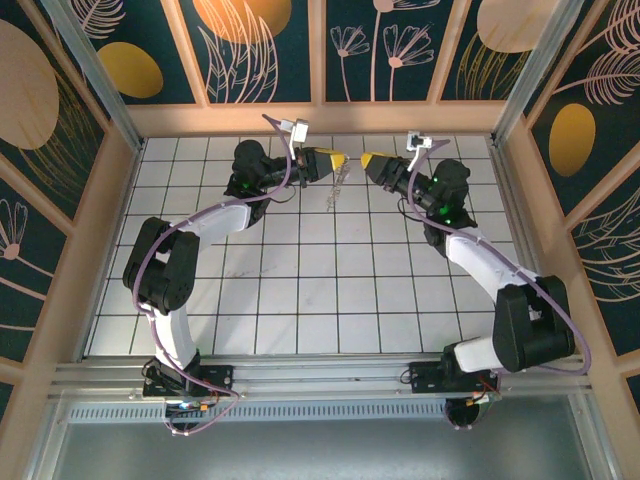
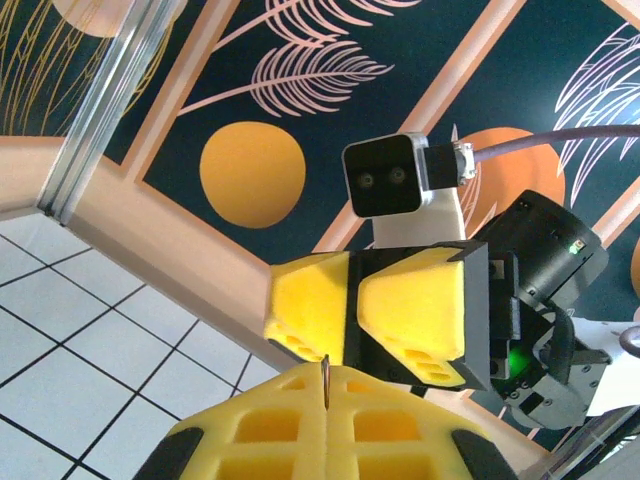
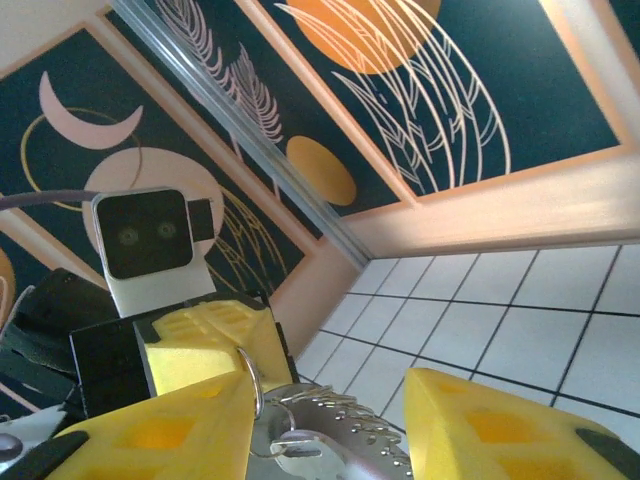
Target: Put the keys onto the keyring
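Left claw is pressed tight together, with a thin sliver of metal pinched edge-on between its yellow pads. From the right wrist that sliver turns out to be the keyring, a slim silver loop standing up out of the left claw's grip. It's held in mid-air, clear of the tiles!

Right claw is spread, one yellow finger on each side with a clear gap between. The loop sits close by the finger on the left of that view, and I can't tell whether the two touch. In the gap hangs the bumpy chain strip, trailing off the ring. Beside the strip, near the bottom edge, there's a flat silvery piece, too cropped for me to call it the key.

Pulling back to the overhead shot, the two claws face each other nose to nose, very close. They're over the far end of the white tiled worktop, near the back wall with its orange discs and pale leaf patterns. Both arms reach forward from their bases and bend inward to meet.
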